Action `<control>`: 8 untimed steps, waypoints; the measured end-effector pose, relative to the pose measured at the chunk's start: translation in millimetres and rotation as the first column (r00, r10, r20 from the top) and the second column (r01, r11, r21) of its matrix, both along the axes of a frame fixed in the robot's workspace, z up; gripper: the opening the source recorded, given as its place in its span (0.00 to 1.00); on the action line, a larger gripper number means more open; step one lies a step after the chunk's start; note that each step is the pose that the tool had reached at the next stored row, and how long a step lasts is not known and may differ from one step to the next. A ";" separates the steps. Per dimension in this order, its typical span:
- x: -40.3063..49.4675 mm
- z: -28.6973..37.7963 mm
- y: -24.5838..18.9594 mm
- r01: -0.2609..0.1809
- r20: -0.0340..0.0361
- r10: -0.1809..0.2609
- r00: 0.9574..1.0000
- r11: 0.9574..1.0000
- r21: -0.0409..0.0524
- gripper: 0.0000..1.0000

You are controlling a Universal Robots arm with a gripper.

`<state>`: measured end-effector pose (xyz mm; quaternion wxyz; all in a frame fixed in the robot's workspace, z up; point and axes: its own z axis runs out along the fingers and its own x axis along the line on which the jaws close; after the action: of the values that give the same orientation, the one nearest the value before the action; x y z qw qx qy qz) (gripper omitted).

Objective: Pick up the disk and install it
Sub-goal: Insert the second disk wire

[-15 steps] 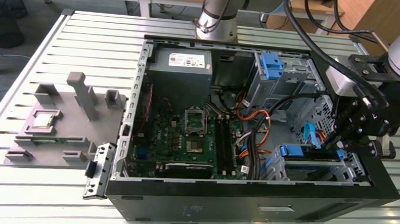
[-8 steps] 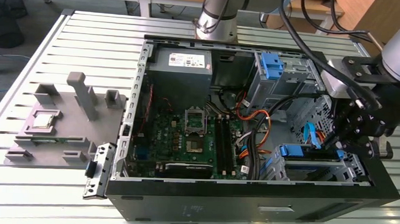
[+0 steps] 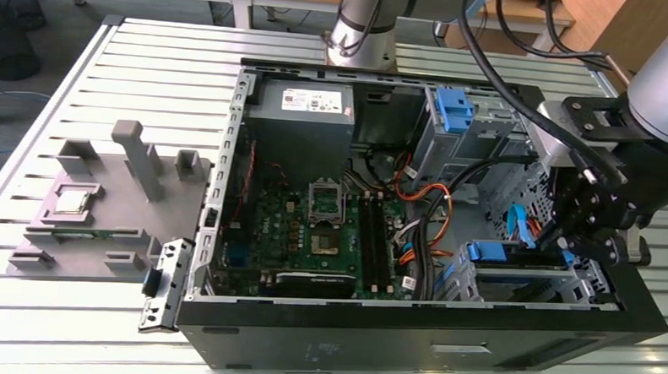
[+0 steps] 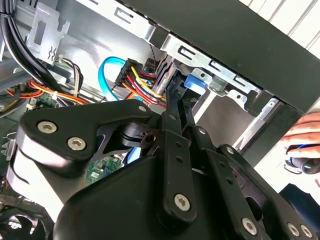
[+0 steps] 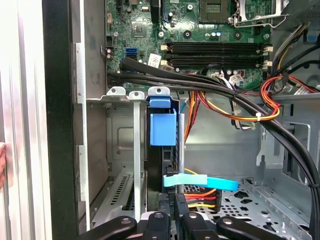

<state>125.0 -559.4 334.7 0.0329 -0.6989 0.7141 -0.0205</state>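
Note:
The disk stands edge-on in the drive cage at the front corner of the open computer case [image 3: 418, 330], on the exterior view's right. Its blue carrier [image 3: 500, 253] shows at the cage's mouth. The carrier's blue tab [image 5: 162, 127] caps the dark slab of the disk in the first wrist view. My gripper [image 3: 568, 244] hangs over that cage. In the second wrist view my fingers [image 4: 176, 120] come together into one thin tip, and the gripper [image 4: 172, 97] touches the end beside the blue tab [image 4: 194, 82]. The gripper [image 5: 176, 207] is shut on the carrier's thin edge.
Black, orange and red cable bundles [image 5: 220, 95] and a light-blue flat cable [image 5: 200, 182] cross beside the cage. A second blue carrier [image 3: 456, 108] sits in the far bay, next to the grey power box [image 3: 301, 101]. A grey fixture [image 3: 97, 202] lies left of the case. A person's hand [image 4: 305, 135] rests outside the case.

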 end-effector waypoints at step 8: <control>-0.8 -1.5 0.0 -0.002 0.001 0.002 1.000 1.000 0.000 0.16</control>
<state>124.1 -559.4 333.2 0.0332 -0.6998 0.7133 -0.0206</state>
